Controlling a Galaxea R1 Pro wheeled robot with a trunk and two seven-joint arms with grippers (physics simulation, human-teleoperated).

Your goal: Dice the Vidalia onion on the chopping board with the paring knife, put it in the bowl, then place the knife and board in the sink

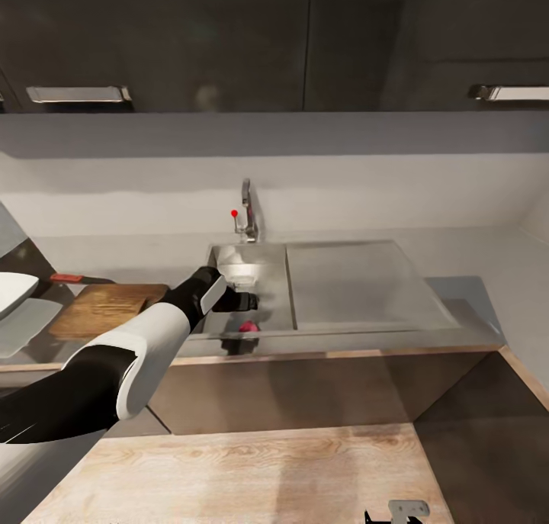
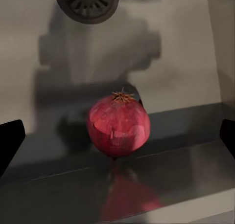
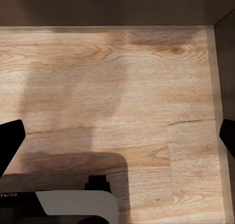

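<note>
The Vidalia onion, red-skinned with a dry tuft on top, rests on the floor of the steel sink, near its front wall. My left gripper hangs open inside the basin just above the onion. In the left wrist view its dark fingertips stand wide apart on either side of the onion without touching it. The brown chopping board lies on the grey countertop left of the sink. The paring knife's red handle shows behind it. The white bowl sits at the far left. My right gripper is open over wooden floor.
The chrome faucet with its red knob rises behind the basin, and the round drain lies beyond the onion. The flat drainboard extends right of the basin. Dark wall cabinets hang overhead. Wooden floor runs before the cabinet fronts.
</note>
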